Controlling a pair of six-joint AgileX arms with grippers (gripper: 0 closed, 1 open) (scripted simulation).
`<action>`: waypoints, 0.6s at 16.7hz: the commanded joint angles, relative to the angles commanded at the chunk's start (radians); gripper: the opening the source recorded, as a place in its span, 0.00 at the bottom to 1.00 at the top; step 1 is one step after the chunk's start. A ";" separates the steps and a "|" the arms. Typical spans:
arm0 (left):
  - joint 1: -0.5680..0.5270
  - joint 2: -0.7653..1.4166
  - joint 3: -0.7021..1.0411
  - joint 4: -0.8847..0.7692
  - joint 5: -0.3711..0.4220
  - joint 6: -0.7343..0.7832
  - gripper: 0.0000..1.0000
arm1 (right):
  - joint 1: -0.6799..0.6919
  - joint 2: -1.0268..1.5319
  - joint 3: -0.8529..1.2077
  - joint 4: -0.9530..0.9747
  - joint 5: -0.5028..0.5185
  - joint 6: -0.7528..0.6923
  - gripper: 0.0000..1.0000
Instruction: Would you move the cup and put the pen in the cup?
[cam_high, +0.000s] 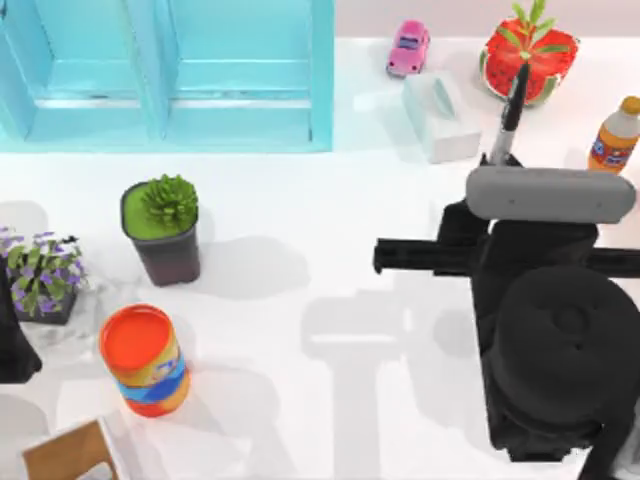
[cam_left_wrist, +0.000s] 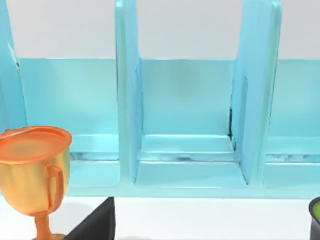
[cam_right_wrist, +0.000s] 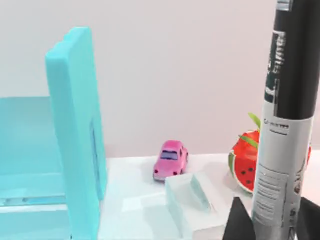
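Right wrist view: pen (cam_right_wrist: 287, 125), lettering illegible

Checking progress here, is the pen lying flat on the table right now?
No, the pen stands upright between the right gripper's fingertips.

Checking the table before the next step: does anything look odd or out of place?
The pen stands upright between the right gripper's fingers, off the table near the watermelon. Nothing looks spilled or toppled.
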 joint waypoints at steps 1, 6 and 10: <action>0.000 0.000 0.000 0.000 0.000 0.000 1.00 | 0.009 -0.036 -0.061 0.063 0.043 -0.044 0.00; 0.000 0.000 0.000 0.000 0.000 0.000 1.00 | 0.056 -0.151 -0.218 0.224 0.150 -0.175 0.00; 0.000 0.000 0.000 0.000 0.000 0.000 1.00 | 0.057 -0.152 -0.219 0.225 0.150 -0.176 0.00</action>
